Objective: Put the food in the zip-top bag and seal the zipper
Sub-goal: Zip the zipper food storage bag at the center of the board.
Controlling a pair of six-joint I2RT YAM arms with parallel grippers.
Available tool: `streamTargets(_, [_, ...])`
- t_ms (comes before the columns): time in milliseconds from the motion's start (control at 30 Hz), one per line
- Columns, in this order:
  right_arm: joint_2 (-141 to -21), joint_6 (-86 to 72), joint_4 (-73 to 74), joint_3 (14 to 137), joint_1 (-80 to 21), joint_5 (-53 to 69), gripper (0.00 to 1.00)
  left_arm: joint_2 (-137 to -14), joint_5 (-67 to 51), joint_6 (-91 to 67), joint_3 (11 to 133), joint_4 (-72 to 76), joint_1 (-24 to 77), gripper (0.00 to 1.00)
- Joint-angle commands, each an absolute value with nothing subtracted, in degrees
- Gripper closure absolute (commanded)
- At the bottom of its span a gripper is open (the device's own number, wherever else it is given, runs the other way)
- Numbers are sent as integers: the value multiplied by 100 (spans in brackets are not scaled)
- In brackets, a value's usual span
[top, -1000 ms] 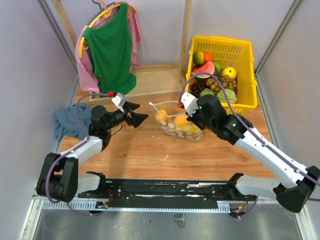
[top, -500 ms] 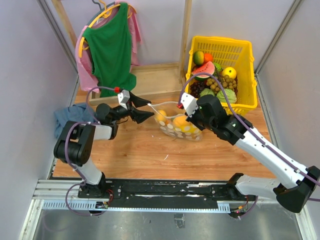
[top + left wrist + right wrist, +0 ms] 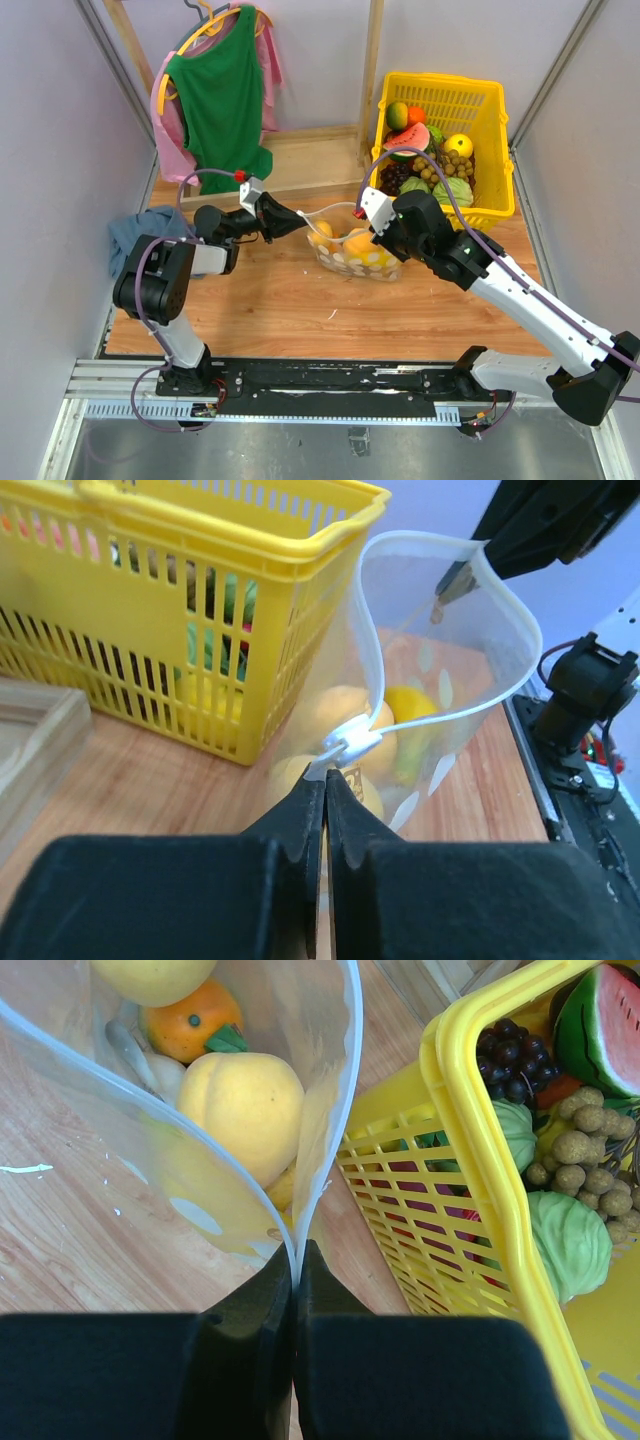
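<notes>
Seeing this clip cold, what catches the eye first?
A clear dotted zip-top bag of toy fruit sits mid-table, its mouth stretched between the left gripper and right gripper, both pinched shut on its rim. Behind it to the right stands a heaped yellow basket; a green shirt hangs back left.

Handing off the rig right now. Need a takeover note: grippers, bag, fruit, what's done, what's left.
Left gripper: shut on the zip-top bag at its mouth edge, by the white tab on the zipper.
Right gripper: shut on the opposite mouth edge, next to the yellow basket.
Bag: on the table, mouth held open between the arms.
Done: orange and yellow fruits are inside.
Left: press the zipper shut. The basket holds more toy food; I cannot tell whether any belongs in the bag.
</notes>
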State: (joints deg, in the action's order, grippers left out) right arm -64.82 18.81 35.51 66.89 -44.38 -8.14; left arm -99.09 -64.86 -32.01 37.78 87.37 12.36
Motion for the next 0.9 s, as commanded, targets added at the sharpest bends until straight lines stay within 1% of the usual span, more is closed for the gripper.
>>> streamTargets(0, [-6417, 1945, 3392, 6670, -4495, -866, 99, -9459, -6607, -3114, 3646, 9420, 1274, 99])
streamTargets(100, [-6384, 1916, 3405, 6664, -4496, -916, 99, -9117, -6483, -3040, 3445, 9144, 1268, 100])
streamTargets(167, [-6359, 1872, 3397, 6653, -4493, -946, 99, -8723, -6231, -2776, 3304, 8492, 1273, 100])
streamTargets(267, [-6339, 1792, 3399, 6662, -4498, -938, 94, -7847, -5654, -1910, 3280, 6434, 1293, 100])
streamTargets(367, [-6350, 1756, 3400, 6697, -4491, -739, 86, -6911, -4412, -329, 3635, 3592, 1618, 100])
streamTargets(433, [-6360, 1749, 3394, 6727, -4497, -541, 81, -6611, -4115, 182, 3791, 2660, 1810, 100])
streamTargets(567, [-6408, 1739, 3493, 6867, -4495, -287, 71, -6300, -4006, 146, 3872, 2152, 1844, 100])
streamTargets(667, [-6326, 1722, 3519, 6943, -4490, -82, 58, -6126, -3927, 294, 4051, 1609, 1853, 100])
streamTargets(733, [-6299, 1657, 3527, 7074, -4496, 50, 45, -6004, -3939, 386, 4182, 1286, 1854, 100])
streamTargets(867, [-6508, 1486, 3588, 7611, -4499, 596, 31, -5744, -4050, 475, 4271, 903, 1854, 100])
